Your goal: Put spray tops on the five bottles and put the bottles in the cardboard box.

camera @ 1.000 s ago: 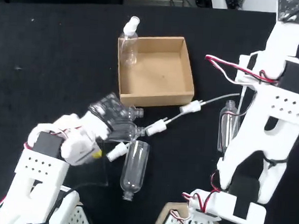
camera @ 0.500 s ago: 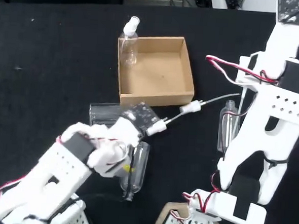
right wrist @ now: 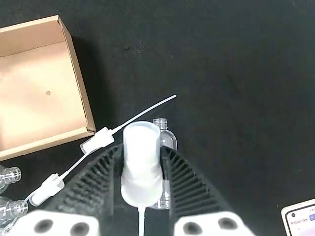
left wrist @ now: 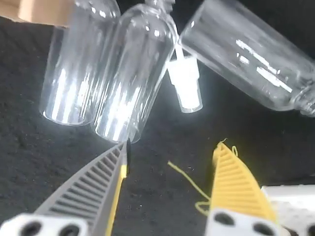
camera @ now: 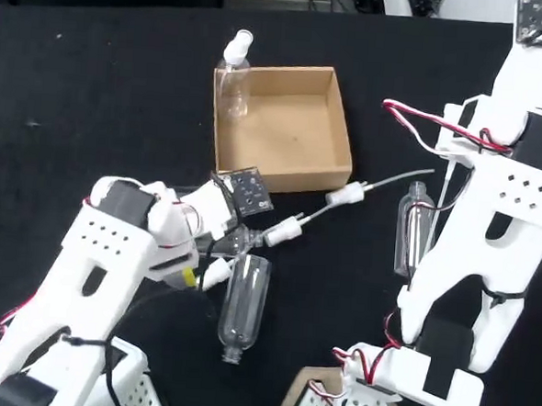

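My left gripper (left wrist: pixel 172 147) is open and empty, low over the black table, just short of the bottoms of two clear bottles (left wrist: pixel 133 73) lying side by side. A loose spray top (left wrist: pixel 186 83) and a third lying bottle (left wrist: pixel 251 54) are just past it. My right gripper (right wrist: pixel 141 150) is shut on a white spray top (right wrist: pixel 141 167), held above a topless bottle (right wrist: pixel 166 140) lying on the table. The cardboard box (camera: pixel 286 179) holds one bottle with a spray top (camera: pixel 233 76), standing in its far left corner.
Two more spray tops (camera: pixel 345 196) (camera: pixel 283 229) with long tubes lie in front of the box. A bottle (camera: pixel 242 302) lies near the front edge between the arm bases. The corner of a phone (right wrist: pixel 300 216) sits on the table near the right arm.
My left arm has swung across the lying bottles and back, and its gripper now sits at their bottoms. The right arm has hardly shifted and still holds the spray top.
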Available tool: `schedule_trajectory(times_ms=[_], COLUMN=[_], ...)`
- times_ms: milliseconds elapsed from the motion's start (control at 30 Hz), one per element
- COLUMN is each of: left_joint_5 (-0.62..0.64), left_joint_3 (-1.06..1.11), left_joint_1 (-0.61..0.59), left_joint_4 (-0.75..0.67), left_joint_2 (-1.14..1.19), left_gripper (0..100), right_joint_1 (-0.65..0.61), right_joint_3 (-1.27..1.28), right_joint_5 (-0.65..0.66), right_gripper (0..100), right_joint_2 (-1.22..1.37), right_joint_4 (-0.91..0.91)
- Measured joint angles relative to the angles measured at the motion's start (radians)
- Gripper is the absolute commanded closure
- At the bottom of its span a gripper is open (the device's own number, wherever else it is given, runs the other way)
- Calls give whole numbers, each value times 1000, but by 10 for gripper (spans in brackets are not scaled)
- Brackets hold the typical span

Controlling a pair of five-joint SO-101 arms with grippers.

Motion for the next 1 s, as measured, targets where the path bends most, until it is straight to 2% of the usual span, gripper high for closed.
schedule_trajectory(times_ms=[500,733,1000], left_joint_5=[-12,-12,-15], left_joint_3=[141,146,152], left_joint_1=[-23,-32,-32], left_joint_4=[-293,-365,-371], left_joint_2=[124,124,153], left_gripper=[740,734,709], right_joint_1=[0,0,0], right_joint_3=[0,0,0], right_joint_5=[12,12,12], right_gripper=[988,988,988], right_joint_2=[0,0,0], right_joint_4=[0,0,0])
